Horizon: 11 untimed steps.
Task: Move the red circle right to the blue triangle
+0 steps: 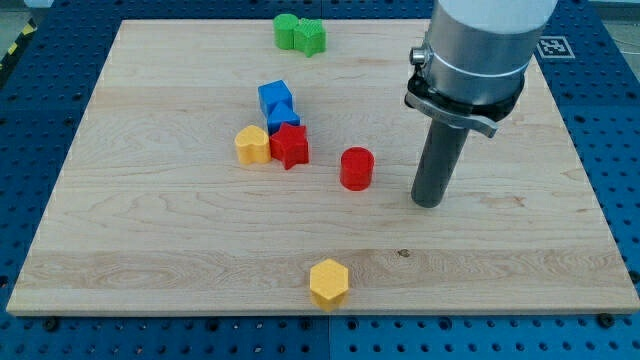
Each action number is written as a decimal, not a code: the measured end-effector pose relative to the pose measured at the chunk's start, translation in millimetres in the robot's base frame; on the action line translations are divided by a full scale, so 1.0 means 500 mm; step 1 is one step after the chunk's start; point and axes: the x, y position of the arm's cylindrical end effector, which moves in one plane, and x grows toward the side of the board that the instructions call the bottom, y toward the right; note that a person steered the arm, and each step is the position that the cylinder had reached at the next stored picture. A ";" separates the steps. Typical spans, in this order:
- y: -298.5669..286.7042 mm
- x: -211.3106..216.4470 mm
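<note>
The red circle [356,168] stands near the middle of the wooden board [150,220]. My tip [428,203] is on the board to the circle's right, a short gap away, not touching it. The blue triangle [281,120] lies to the circle's upper left, wedged between a blue cube [275,97] above it and a red star block [290,146] below it.
A yellow heart-like block [252,145] touches the red star's left side. Two green blocks [300,35] sit together at the view's top edge. A yellow hexagon [328,283] lies near the board's bottom edge. The arm's grey body [480,50] hangs over the upper right.
</note>
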 end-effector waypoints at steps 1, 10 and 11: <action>-0.055 0.001; -0.088 -0.144; -0.053 -0.086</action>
